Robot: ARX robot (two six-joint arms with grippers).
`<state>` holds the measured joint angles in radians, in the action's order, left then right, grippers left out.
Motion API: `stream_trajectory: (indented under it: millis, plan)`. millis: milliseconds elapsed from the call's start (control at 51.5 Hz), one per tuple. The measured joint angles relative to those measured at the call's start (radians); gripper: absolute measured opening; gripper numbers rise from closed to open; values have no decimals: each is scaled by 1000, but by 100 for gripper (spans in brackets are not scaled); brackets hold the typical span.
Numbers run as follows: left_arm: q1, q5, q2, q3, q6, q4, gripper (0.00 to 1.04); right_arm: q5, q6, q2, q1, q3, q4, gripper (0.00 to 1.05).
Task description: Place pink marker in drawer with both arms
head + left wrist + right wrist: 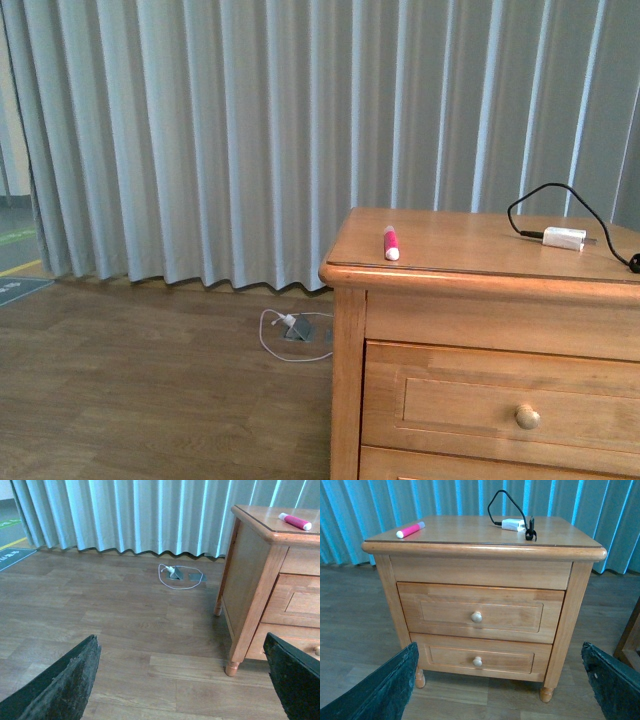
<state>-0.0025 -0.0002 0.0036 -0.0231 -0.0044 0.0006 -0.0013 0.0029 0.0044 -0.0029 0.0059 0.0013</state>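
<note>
Start state, nothing grasped yet. The short magenta-pink marker with a white end (391,243) lies flat on the honey-wood dresser's top surface (470,235), near its front-left corner, white end toward the front edge. It is well apart from the white plug with black cable (564,238).

The upper panelled wooden drawer (440,611) is fully shut, and its round wooden knob (477,616) is untouched.

Left jaws are wide apart and empty. They sit low off the dresser's left side, with the marker up in the view's corner. My read is that this arm is on the marker's side, so it takes the pick.

Right jaws are also wide apart and empty, squared to the dresser front with both knobs framed between them. It likely takes the pull.

The drawer has to open first. Risk: grabbing the similar lower drawer (510,657) by mistake.
</note>
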Motion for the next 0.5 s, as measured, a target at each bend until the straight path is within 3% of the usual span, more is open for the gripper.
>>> stream_trajectory:
  millis: [505]
  plan:
    - [0,0,0,0,0,0,99,0,0,0,0,0,0,96]
